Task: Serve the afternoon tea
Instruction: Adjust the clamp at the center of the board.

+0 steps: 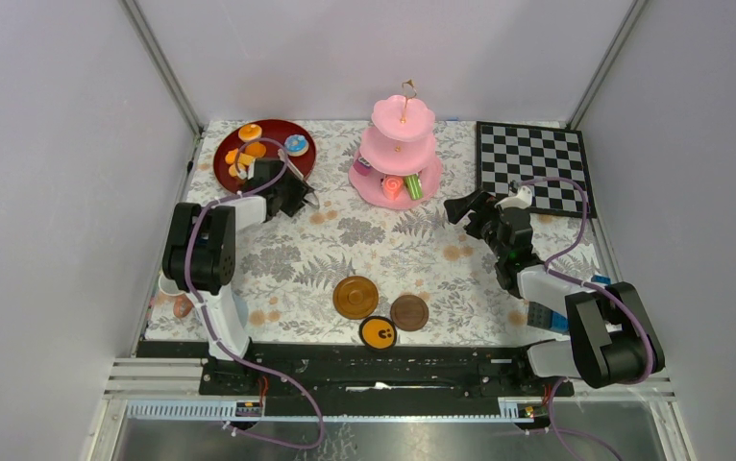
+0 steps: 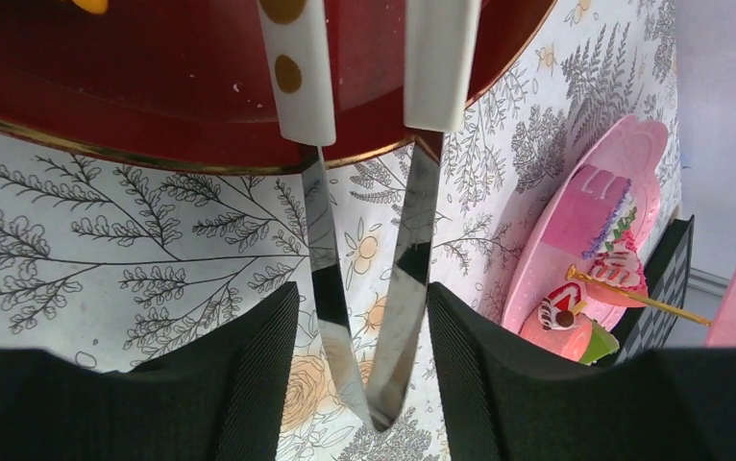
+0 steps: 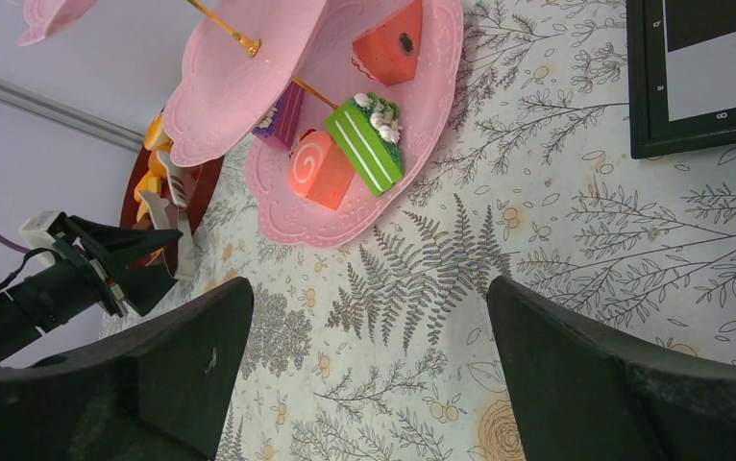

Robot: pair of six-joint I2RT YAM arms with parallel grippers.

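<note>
The floral-cloth table (image 1: 403, 254) lies bare between the pink three-tier scalloped cake stand (image 1: 398, 158) and the brown round saucers (image 1: 355, 297) near the front. At the back, the stand, a dark red round plate (image 1: 270, 127) and a black-and-white chessboard (image 1: 529, 163) block passage, with narrow cloth gaps between them.

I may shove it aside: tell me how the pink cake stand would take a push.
The pink cake stand looks tall on a thin gold rod, so probably tippy. Its green-striped pastry sits loose, likely to slide.

pink three-tier stand (image 1: 398, 154) upright at mid-back, pastries (image 1: 393, 185) on its bottom tier; two brown saucers (image 1: 355, 297) flat near the front.
</note>
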